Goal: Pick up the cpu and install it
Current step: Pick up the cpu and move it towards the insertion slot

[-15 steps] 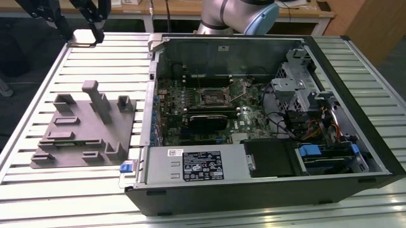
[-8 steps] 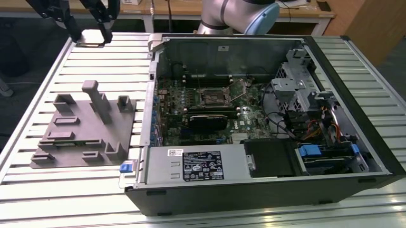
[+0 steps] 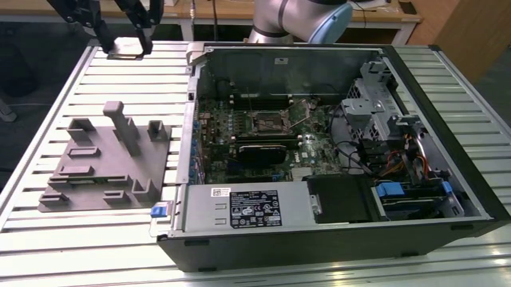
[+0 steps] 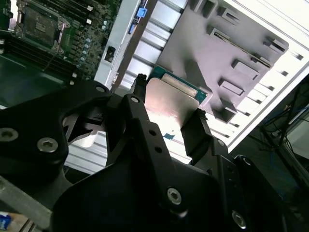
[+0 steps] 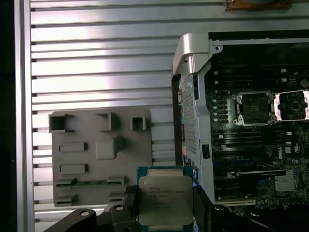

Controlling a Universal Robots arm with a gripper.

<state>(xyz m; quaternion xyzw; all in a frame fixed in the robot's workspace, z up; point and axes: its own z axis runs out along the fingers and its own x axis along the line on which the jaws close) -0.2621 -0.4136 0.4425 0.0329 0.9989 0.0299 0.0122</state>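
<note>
- The black two-fingered gripper [image 4: 170, 100] sits closest in the second wrist view. Its fingers [image 4: 194, 133] are clamped on opposite edges of the cpu [image 4: 169, 104], a small flat square chip with a silvery metal top and a thin green rim.
- In the first wrist view the gripper [image 5: 165, 205] holds the cpu [image 5: 165, 195] flat, its metal face toward the camera. The grey plastic fixture block [image 5: 96, 154] lies apart from the chip on the slatted aluminium table [image 5: 96, 63].
- In the exterior view the gripper [image 3: 122, 43] hangs over the table's [image 3: 80, 251] far corner at the exterior view's left. The cpu [image 3: 126, 48] is between its fingertips, well beyond the fixture block [image 3: 108, 161].
- The open black computer case [image 3: 447, 101] lies on its side at the exterior view's right, just beside the fixture block.
- The square metal-framed socket [image 3: 266, 122] on the green motherboard [image 3: 215, 137] is well apart from the cpu. In the first wrist view the socket [image 5: 253, 107] has its cover plate [image 5: 292, 105] flipped aside.
- A silver-grey robot arm [image 3: 295, 21] rises behind the case's far wall.
</note>
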